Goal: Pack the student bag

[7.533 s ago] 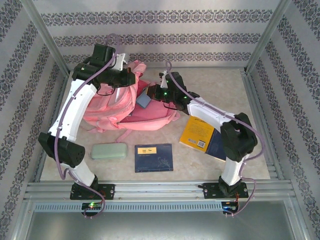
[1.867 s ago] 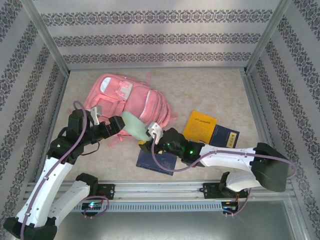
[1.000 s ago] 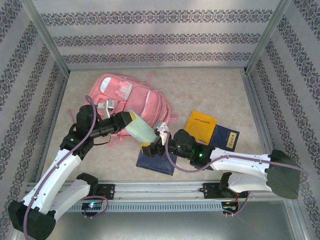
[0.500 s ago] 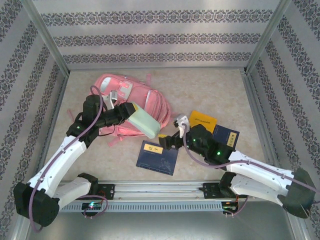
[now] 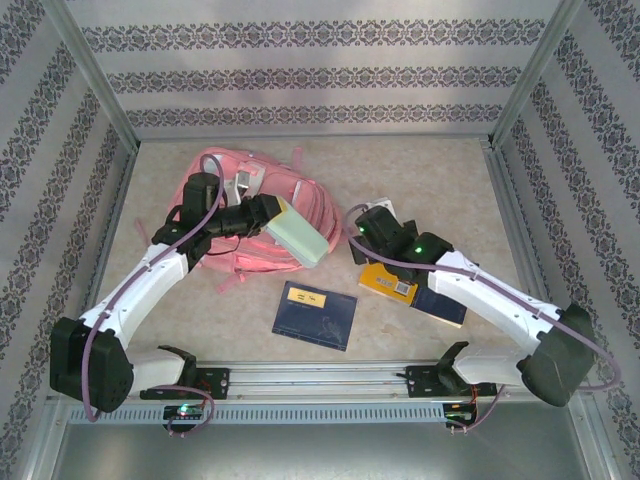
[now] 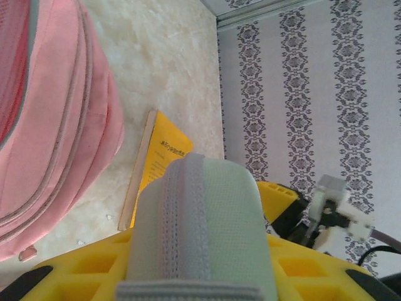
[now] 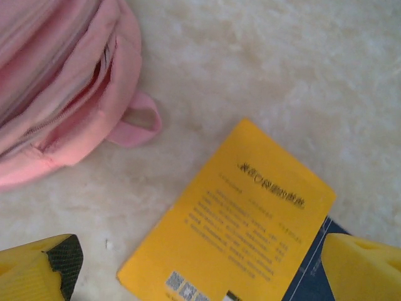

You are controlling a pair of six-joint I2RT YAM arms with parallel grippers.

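The student bag point(image 5: 298, 195) lies flat at the back left, pink, with zipped pockets; the left wrist view shows its side point(image 6: 50, 119). My left gripper point(image 5: 268, 216) is shut on a pale green zipped case point(image 5: 300, 240) and holds it in the air over the bag's right half. The case point(image 6: 200, 232) sits between the yellow fingers. My right gripper point(image 5: 362, 238) stands open with nothing between its fingers. It hovers over a yellow book point(image 7: 244, 219), just right of the bag point(image 7: 56, 81).
A dark blue notebook point(image 5: 315, 315) lies on the table near the front middle. The yellow book point(image 5: 388, 282) rests partly on another dark blue book point(image 5: 442, 303). Metal frame rails and patterned walls close in the table on all sides.
My left gripper has carried the green case back and up over the bag. My right gripper opened wide and swung from the blue notebook to above the yellow book.
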